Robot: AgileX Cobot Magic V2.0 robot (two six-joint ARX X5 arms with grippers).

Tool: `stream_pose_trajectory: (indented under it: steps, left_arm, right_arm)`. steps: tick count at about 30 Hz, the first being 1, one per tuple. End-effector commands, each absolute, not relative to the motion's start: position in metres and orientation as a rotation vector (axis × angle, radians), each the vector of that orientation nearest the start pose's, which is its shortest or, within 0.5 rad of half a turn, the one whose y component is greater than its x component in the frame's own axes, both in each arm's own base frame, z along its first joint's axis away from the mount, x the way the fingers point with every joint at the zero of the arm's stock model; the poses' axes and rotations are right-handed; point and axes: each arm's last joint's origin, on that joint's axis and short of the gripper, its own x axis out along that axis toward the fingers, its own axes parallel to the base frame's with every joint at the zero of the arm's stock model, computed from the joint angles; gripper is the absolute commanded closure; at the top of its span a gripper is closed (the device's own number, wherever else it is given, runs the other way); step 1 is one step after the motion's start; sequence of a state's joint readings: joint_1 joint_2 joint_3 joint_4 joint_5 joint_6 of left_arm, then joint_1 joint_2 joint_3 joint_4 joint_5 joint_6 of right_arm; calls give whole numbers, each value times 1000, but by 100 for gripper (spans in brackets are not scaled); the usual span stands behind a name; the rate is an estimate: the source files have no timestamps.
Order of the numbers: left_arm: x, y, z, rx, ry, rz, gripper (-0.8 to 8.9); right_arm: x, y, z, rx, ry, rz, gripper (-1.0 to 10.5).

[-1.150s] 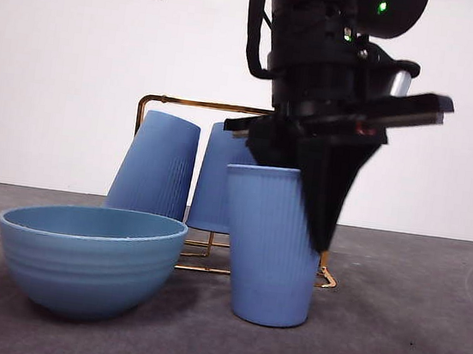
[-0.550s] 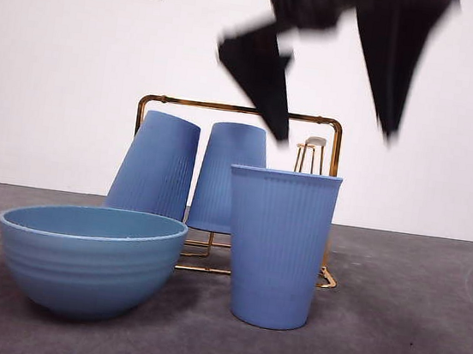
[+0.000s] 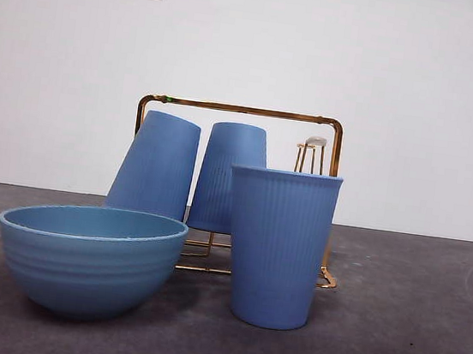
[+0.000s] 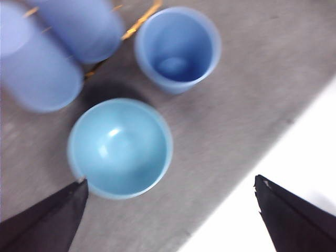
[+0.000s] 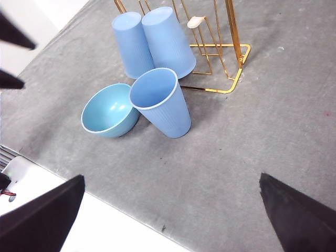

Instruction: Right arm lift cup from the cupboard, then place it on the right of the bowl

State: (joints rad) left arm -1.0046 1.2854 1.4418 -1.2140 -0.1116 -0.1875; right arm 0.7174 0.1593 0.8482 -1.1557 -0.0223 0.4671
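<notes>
The left gripper, jaws spread wide and empty, has left the front view since 0.5 s ago. The cup (image 3: 278, 247) stands upright at the bowl's (image 3: 88, 258) 3 o'clock, before the cupboard (image 3: 329, 124). The left gripper (image 4: 170, 210) hangs open.

The cup (image 3: 278, 248) stands right of the bowl (image 3: 88, 258), before the cupboard (image 3: 241, 109).

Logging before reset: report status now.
Right gripper open, high above table. Left gripper open, empty. Cup upright right of bowl, rack behind. Nothing obstructing.
</notes>
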Motion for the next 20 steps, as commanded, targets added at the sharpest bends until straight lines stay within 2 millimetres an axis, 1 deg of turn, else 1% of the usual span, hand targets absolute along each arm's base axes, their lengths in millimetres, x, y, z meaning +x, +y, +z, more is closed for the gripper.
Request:
stream_pose_trajectory:
  steps: [1, 3, 5, 9, 11, 12, 13, 14, 15, 16, 17, 20]
  left_arm:
    - [104, -158, 371, 311, 890, -664, 311]
    - [86, -127, 365, 232, 795, -628, 315]
    - [70, -98, 355, 154, 722, -585, 315]
    - [53, -67, 337, 82, 658, -525, 315]
    - [46, -56, 334, 48, 631, -531, 315]
    - [43, -52, 335, 31, 614, -536, 318]
    - [41, -48, 336, 18, 597, -539, 344]
    - [39, -45, 337, 4, 582, -544, 456]
    - [38, -43, 337, -5, 573, -547, 645]
    - [37, -41, 338, -9, 567, -548, 810]
    - [36, -40, 338, -17, 564, -549, 781]
    - [36, -39, 338, -29, 569, -548, 789]
  right_arm:
    - [-4, -3, 308, 266, 582, 618, 298]
    - [-4, -3, 308, 258, 579, 620, 298]
    - [-4, -3, 308, 248, 576, 623, 298]
    - [-4, -3, 308, 241, 573, 624, 298]
    - [-4, -3, 308, 242, 574, 624, 308]
    - [-4, -3, 308, 242, 574, 625, 362]
    - [-4, -3, 308, 242, 574, 625, 471]
    - [-4, -3, 308, 242, 574, 625, 650]
    - [-4, -3, 308, 242, 574, 625, 843]
    - [-4, -3, 308, 241, 574, 625, 967]
    - [-4, -3, 308, 242, 573, 624, 923]
    - [-4, -3, 308, 245, 575, 628, 926]
